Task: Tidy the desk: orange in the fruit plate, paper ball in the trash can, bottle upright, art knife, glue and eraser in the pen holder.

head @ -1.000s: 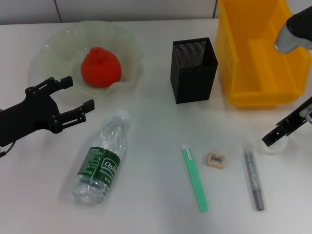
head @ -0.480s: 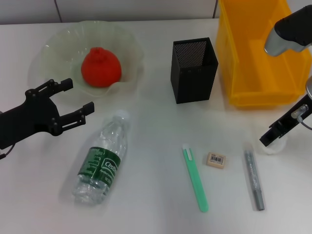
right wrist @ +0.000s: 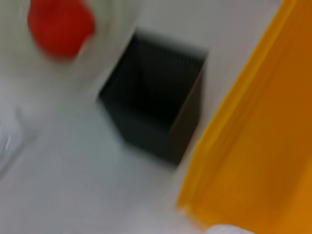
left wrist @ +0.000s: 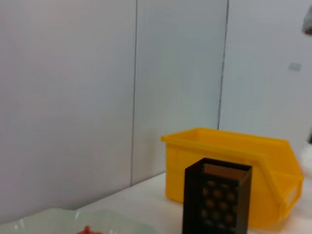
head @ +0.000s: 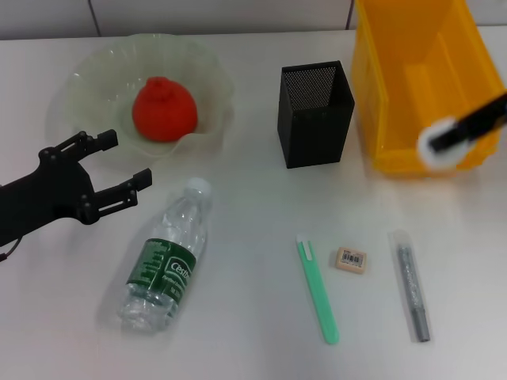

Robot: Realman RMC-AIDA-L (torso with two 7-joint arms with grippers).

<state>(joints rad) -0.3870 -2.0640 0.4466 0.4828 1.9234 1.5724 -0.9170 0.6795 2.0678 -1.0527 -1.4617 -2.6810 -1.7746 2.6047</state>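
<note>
**Paper ball at the trash can's front wall**

White paper ball (head: pixel 436 146) pinched in right gripper (head: pixel 444 142), against front wall of yellow trash can (head: pixel 412 47); black pen holder (head: pixel 314 115) just left of can; nearer the robot, eraser (head: pixel 351 260), green art knife (head: pixel 318 289), grey glue (head: pixel 413 285); far left, orange (head: pixel 163 109) in fruit plate (head: pixel 87 75), bottle (head: pixel 165 257) lying down, left gripper (head: pixel 119 170) spread wide.

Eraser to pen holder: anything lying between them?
No. In the head view the stretch from the eraser up to the pen holder is bare table.
</note>
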